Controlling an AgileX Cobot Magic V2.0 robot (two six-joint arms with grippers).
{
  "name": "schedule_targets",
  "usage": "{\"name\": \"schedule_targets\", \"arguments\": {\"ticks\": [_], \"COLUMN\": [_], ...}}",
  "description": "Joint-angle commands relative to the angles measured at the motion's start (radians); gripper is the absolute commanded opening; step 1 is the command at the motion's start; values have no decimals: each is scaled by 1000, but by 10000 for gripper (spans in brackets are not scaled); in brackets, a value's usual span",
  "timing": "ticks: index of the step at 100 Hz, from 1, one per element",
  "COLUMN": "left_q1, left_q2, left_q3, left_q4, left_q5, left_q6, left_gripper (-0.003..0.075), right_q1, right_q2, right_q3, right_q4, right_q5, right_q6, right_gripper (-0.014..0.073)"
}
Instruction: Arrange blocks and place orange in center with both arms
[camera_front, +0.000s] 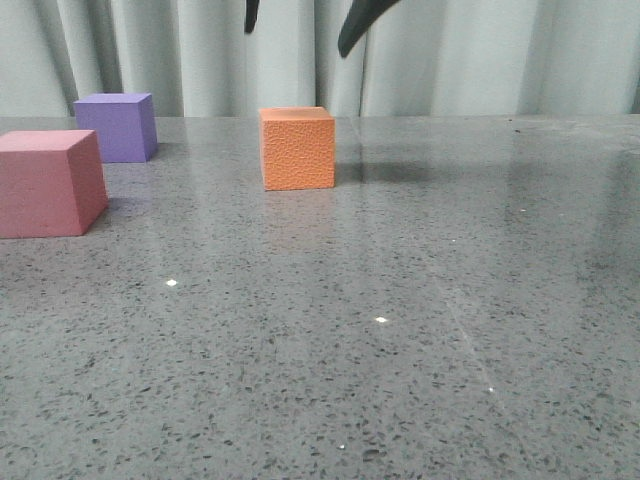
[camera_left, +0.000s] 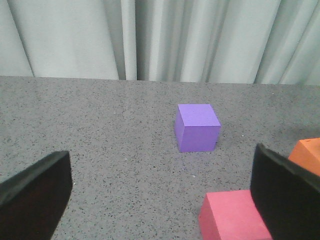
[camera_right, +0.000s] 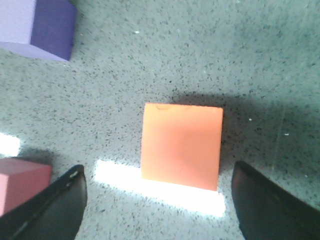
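Note:
The orange cube (camera_front: 298, 148) stands on the grey table, mid-back. The purple cube (camera_front: 118, 126) stands at the back left, and the pink-red cube (camera_front: 48, 182) in front of it at the left edge. My right gripper (camera_front: 297, 40) hangs open above the orange cube, only its two dark fingertips showing. In the right wrist view the gripper (camera_right: 160, 210) is open and empty, with the orange cube (camera_right: 181, 146) below between the fingers. My left gripper (camera_left: 160, 210) is open and empty, high over the table. It faces the purple cube (camera_left: 198, 127), with the pink-red cube (camera_left: 232, 215) by its finger.
The speckled grey tabletop (camera_front: 400, 330) runs wide to the front and right. A pale pleated curtain (camera_front: 480, 50) hangs behind the table's back edge. An orange cube corner (camera_left: 307, 154) shows in the left wrist view. The purple (camera_right: 42, 25) and pink-red (camera_right: 20, 182) cubes show in the right wrist view.

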Motion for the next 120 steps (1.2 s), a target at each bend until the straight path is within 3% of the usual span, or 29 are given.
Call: {"name": "schedule_targets", "arguments": {"ticks": [1,51,120], "left_q1": [1,1,1], "left_q2": [4,4,34], "left_q3": [-35,-35,-59], "left_q4": [-17,-17,-39], "left_q5": [-75,-77,-87], "left_q6": [-3,-3,0], "left_gripper": [693,693,693], "right_q1": [-3,82,114], "right_q2": [-97,-276,-724], "right_q3": [-5,214,803], "right_q4": [6,-93,-106], "right_q5": [77,6,-287], "right_q6": [-18,-94,-121], "right_gripper": [592,592,592]}}
